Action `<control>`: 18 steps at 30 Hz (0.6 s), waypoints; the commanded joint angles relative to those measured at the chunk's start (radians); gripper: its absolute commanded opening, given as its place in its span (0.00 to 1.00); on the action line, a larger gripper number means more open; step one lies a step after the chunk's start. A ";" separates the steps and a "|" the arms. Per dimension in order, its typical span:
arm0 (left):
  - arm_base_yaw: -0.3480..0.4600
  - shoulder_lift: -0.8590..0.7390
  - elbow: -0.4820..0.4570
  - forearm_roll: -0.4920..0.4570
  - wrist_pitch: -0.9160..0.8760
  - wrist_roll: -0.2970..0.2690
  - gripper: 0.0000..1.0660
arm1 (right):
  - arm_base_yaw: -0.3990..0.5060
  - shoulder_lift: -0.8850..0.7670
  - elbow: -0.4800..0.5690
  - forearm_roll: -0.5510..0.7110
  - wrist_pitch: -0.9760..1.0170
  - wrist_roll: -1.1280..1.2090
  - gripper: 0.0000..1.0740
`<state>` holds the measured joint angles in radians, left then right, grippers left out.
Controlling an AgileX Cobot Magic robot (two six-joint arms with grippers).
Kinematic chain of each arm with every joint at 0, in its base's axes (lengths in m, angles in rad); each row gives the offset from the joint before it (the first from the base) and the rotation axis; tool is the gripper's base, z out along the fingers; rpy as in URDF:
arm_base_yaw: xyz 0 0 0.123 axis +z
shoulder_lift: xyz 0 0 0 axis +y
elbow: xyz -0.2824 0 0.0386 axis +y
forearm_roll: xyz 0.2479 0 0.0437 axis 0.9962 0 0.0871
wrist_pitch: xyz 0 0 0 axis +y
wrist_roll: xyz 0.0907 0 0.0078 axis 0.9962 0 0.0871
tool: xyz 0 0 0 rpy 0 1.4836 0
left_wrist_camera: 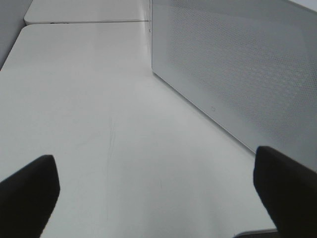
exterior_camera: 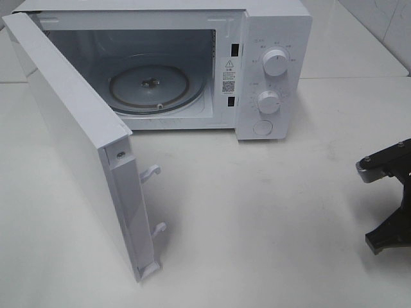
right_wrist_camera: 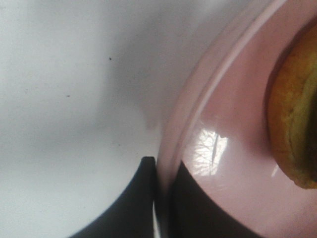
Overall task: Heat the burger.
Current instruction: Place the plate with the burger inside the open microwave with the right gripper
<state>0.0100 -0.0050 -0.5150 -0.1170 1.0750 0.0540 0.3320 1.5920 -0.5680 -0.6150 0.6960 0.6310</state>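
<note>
Right claw (right_wrist_camera: 162, 198) pinches the rim of the pink plate (right_wrist_camera: 233, 99), which carries the burger (right_wrist_camera: 294, 114).
Left claw (left_wrist_camera: 157, 183) is spread wide near the open microwave door (exterior_camera: 70, 135).

The small round burger (right_wrist_camera: 293, 114), golden-brown bun with a greenish tinge and a dark strip beside it, shows only in part, in the right wrist view. It rests on the glossy pink round plate (right_wrist_camera: 233, 89), inward from the rim that the right gripper's (right_wrist_camera: 162, 198) jaws pinch, apart from both jaws and outside their gap.
</note>
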 commanded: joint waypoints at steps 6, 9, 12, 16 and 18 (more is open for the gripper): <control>-0.005 -0.017 -0.001 -0.010 -0.009 -0.001 0.94 | 0.063 -0.011 0.000 -0.059 0.091 0.037 0.00; -0.005 -0.017 -0.001 -0.010 -0.009 -0.001 0.94 | 0.088 -0.011 0.000 -0.051 0.100 0.030 0.00; -0.005 -0.017 -0.001 -0.010 -0.009 -0.001 0.94 | 0.134 -0.011 0.000 -0.050 0.118 0.015 0.00; -0.005 -0.017 -0.001 -0.010 -0.009 -0.001 0.94 | 0.184 -0.011 0.000 -0.043 0.129 0.001 0.00; -0.005 -0.017 -0.001 -0.010 -0.009 -0.001 0.94 | 0.212 -0.011 0.000 -0.040 0.134 -0.011 0.00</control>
<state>0.0100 -0.0050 -0.5150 -0.1170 1.0750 0.0540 0.5090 1.5920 -0.5680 -0.6260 0.7810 0.6410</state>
